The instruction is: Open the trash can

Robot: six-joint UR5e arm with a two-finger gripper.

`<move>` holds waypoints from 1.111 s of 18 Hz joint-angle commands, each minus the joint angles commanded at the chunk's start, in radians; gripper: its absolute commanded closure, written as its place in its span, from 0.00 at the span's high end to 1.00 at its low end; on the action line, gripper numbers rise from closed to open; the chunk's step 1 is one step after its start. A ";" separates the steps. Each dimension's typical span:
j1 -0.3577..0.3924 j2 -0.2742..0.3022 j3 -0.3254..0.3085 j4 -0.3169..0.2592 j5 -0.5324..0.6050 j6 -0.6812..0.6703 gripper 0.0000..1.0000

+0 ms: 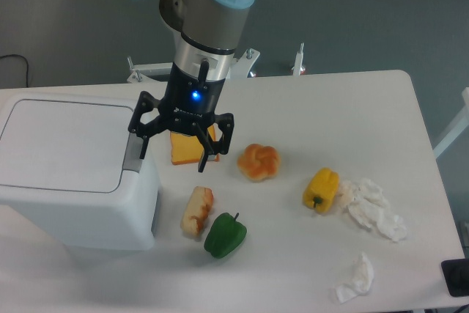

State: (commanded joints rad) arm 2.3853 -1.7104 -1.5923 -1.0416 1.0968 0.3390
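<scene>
**Lid down, gripper spread beside the bin's tab**

We read no brand, label or writing on anything here; a small blue light is glowing on the wrist.

At the left edge of the table (352, 108) we see the trash can (69, 174), a big white box with rounded corners whose flat lid lies closed. Its grey push tab (132, 157) sits at the lid's right edge.

Just right of it, the arm (209, 12) comes down from the top of the frame, nearly vertical, wrist pointing at the table. The gripper (173, 153) hangs with its two dark fingers spread wide apart, holding nothing. The left fingertip is right at the push tab; from this angle we cannot say whether it touches. The right fingertip hangs over the front edge of an orange wedge (189, 148), perhaps cheese, partly hidden behind the gripper.

Below the gripper lies a bread piece (197, 210) with a reddish streak, touching or almost touching a green pepper (225, 235). Further right we see a round bun (258, 162), then a yellow pepper (321, 189) beside crumpled white tissues (374, 207), and another tissue wad (355, 278) near the front edge.
</scene>
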 joint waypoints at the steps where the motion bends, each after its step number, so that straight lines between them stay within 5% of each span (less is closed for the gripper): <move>1: 0.000 0.000 -0.002 0.000 0.000 0.000 1.00; 20: -0.003 0.002 0.000 0.000 -0.031 -0.003 1.00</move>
State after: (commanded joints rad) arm 2.3823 -1.7089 -1.5923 -1.0416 1.0662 0.3359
